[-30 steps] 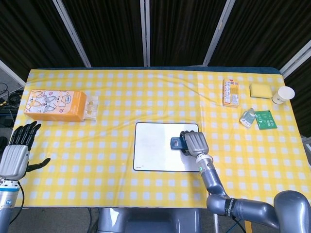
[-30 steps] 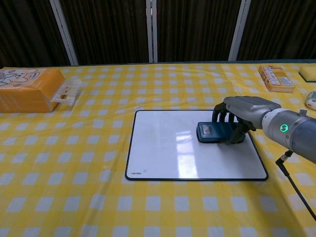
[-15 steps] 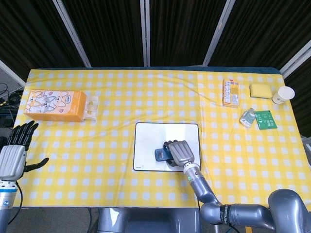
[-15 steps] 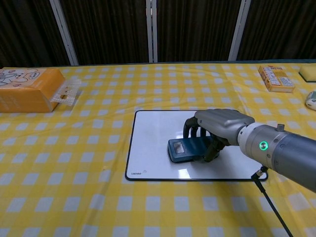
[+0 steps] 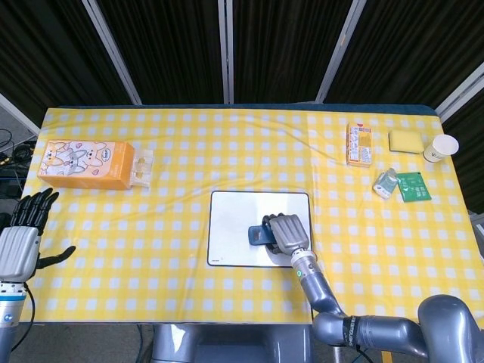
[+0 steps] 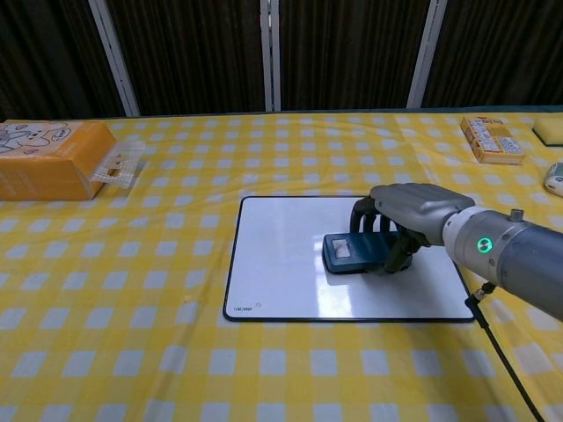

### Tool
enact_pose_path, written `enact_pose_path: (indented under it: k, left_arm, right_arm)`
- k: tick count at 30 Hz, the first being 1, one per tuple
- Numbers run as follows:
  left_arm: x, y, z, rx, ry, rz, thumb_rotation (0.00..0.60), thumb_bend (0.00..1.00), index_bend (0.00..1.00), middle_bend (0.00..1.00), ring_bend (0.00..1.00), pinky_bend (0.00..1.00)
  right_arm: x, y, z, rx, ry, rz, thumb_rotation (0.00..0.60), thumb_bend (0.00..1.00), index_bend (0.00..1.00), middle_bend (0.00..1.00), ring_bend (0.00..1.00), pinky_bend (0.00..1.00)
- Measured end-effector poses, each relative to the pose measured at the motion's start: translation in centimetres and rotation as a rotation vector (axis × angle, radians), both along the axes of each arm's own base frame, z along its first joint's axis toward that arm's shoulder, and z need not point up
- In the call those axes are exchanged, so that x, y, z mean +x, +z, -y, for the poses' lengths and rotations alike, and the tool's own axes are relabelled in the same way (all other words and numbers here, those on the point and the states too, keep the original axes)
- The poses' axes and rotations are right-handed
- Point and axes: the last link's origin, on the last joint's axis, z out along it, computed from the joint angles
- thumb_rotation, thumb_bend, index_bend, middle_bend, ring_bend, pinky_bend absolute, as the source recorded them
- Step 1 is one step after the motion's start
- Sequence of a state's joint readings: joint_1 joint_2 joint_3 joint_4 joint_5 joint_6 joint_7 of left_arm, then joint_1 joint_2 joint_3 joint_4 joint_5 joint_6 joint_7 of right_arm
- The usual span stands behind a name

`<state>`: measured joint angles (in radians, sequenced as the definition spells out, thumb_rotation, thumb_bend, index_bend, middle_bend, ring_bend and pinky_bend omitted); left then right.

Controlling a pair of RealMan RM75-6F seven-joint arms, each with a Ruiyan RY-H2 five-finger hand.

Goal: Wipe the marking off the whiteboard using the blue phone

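Gripping the flat blue phone (image 6: 354, 252) on the white rectangular whiteboard (image 6: 281, 264), the right hand (image 6: 406, 214) hides the phone's far end, while only the head view shows the left hand (image 5: 21, 240), empty with fingers spread, at the table's edge.

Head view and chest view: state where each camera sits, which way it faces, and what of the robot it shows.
Head view: high up, looking steeply down on the whole table; shows the left hand and the right hand.
Chest view: lower, looking forward across the table; shows only the right hand and forearm.
Shared: whiteboard, blue phone, right hand.
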<state>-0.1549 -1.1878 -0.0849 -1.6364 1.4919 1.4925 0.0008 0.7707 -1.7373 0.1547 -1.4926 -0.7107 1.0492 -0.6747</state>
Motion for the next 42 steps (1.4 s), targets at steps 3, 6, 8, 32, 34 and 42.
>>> enact_pose_path:
  k: [3,6,8,32,34,42]
  left_arm:
    - [0.0,-0.1,0.0,-0.003,0.002,-0.003,0.6,0.01,0.0,0.0,0.0,0.0]
    - [0.0,-0.1,0.0,-0.005,0.001,-0.004,0.6,0.01,0.0,0.0,0.0,0.0]
    - [0.1,-0.1,0.0,-0.004,-0.001,-0.002,0.6,0.01,0.0,0.0,0.0,0.0]
    - [0.6,-0.3,0.5,-0.003,-0.024,-0.009,0.6,0.01,0.0,0.0,0.0,0.0]
    - [0.6,-0.2,0.6,-0.003,-0.025,-0.008,0.6,0.01,0.0,0.0,0.0,0.0]
    - [0.6,-0.3,0.6,-0.005,-0.023,-0.01,0.6,0.01,0.0,0.0,0.0,0.0]
  right_arm:
    - [-0.9,1.0,0.7,-0.03,-0.015,-0.019,0.6,0.56,0.82,0.73,0.75,0.78]
    - [-1.8,2.1,1.2,-0.056,-0.027,-0.038,0.6,0.56,0.82,0.73,0.75,0.78]
    - [-2.2,2.9,1.4,-0.069,-0.038,-0.033,0.6,0.56,0.82,0.73,0.75,0.78]
    - [-7.5,10.1,-0.5,-0.208,-0.042,0.056,0.6,0.53,0.79,0.67,0.69,0.71]
    - [-7.9,10.0,-0.5,-0.202,-0.04,0.051,0.6,0.5,0.75,0.62,0.64,0.62]
    - [-9.3,9.4,-0.8,-0.159,-0.033,-0.02,0.6,0.31,0.46,0.31,0.31,0.13]
